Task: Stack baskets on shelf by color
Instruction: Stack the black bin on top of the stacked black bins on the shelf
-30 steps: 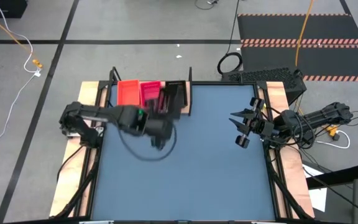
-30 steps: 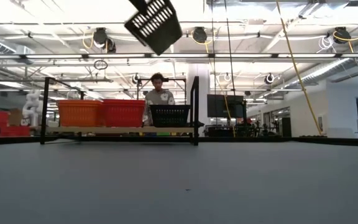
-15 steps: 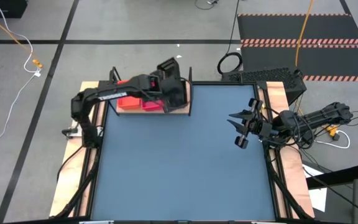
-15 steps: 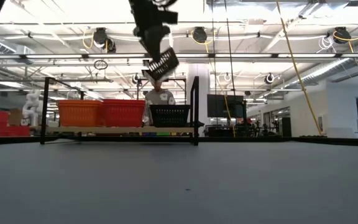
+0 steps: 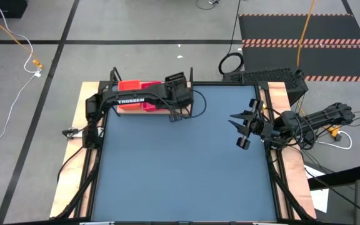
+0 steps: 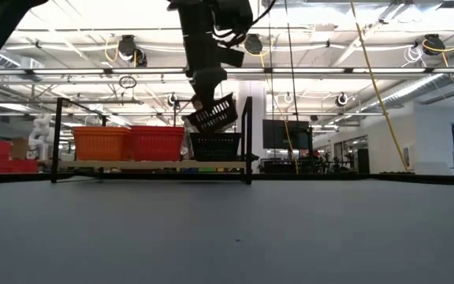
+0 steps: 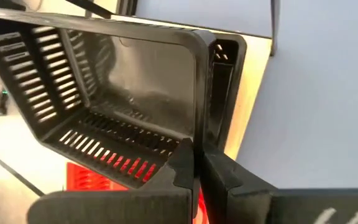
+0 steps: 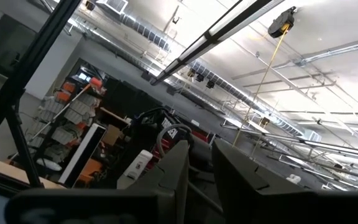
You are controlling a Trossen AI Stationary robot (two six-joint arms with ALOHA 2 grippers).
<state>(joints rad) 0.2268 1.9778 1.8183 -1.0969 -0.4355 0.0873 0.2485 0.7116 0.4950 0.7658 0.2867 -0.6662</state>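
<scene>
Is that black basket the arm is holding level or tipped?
Tipped. In the low view the black basket hangs slanted from the left gripper, one end lower, above the black stack on the shelf.

A yellow cable [image 5: 306, 25] is being trailed across the grey floor [image 5: 136, 25] beyond the bench [image 5: 186, 169]. A striped black mat [image 5: 305, 28] is being crossed by it, and a coiled black cable [image 5: 232, 63] is being left beside the bench.
</scene>
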